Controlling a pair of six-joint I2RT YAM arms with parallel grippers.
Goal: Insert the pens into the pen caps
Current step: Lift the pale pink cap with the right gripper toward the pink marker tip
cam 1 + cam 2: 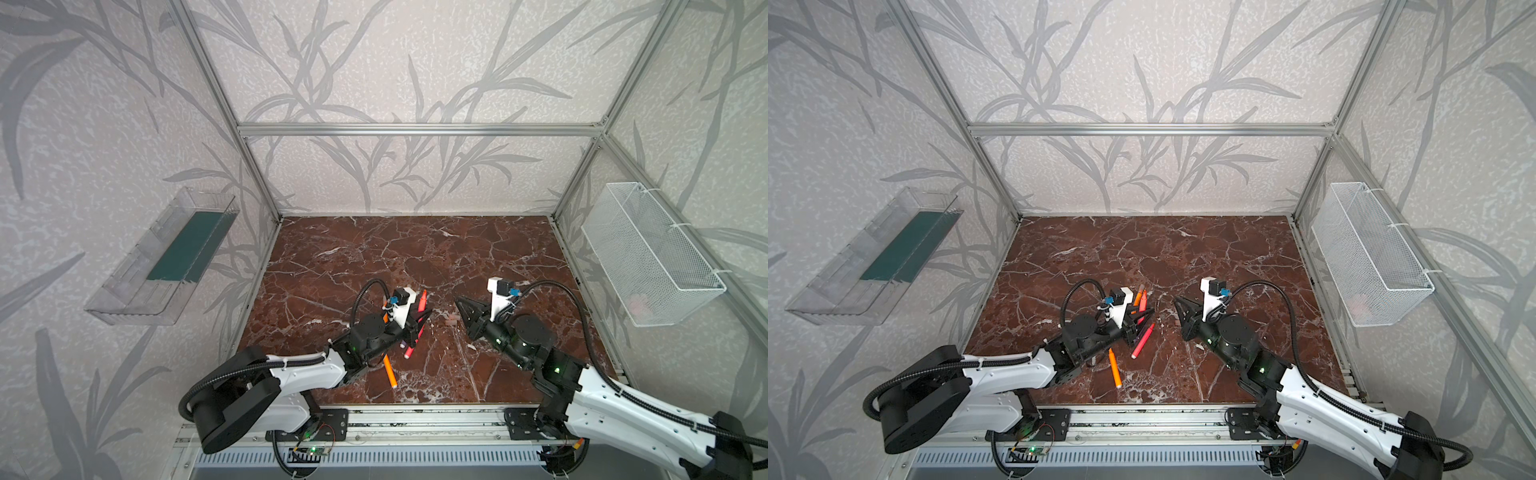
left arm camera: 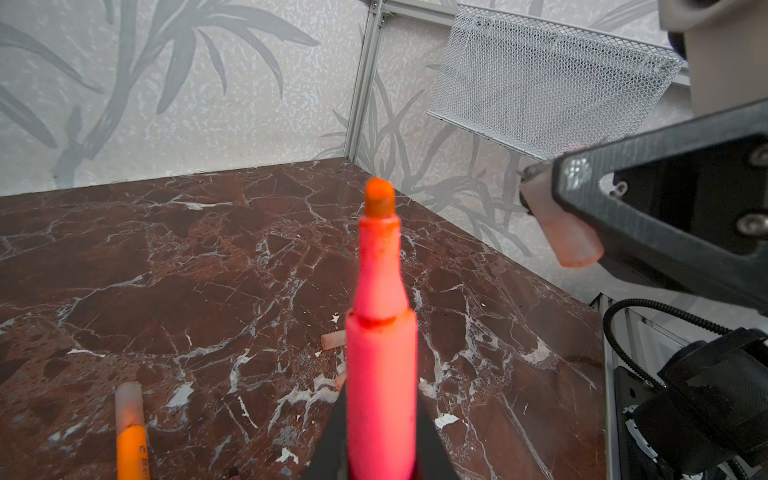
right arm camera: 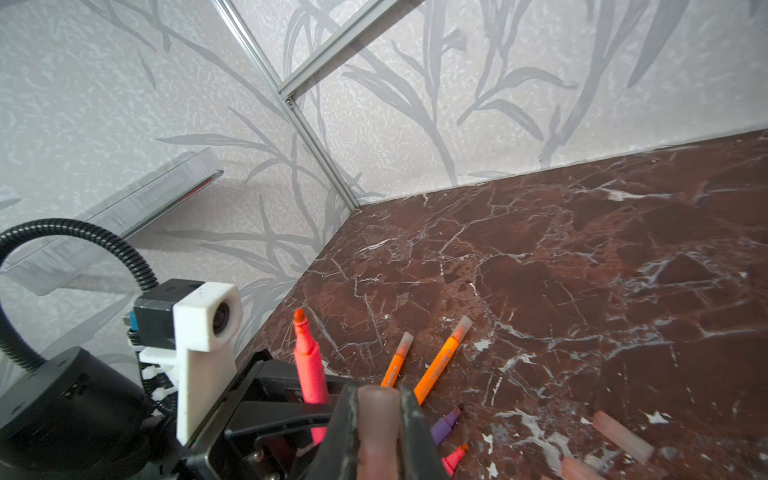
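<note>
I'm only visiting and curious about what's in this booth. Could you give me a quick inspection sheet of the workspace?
Surface: red-brown marble tabletop with white veins.
Job's things: uncapped pink-red pen and a pen cap are held up; orange pens, a purple pen and loose caps lie on the marble.
Clutter: nothing seen.
Grippers: left pincer is shut on the pink-red pen; right pincer is shut on the pen cap. Pen and cap are apart, not yet joined.
Cables: a black corrugated cable loops over each wrist.
Surroundings: leaf-patterned walls, aluminium frame, clear tray, white mesh basket.
</note>
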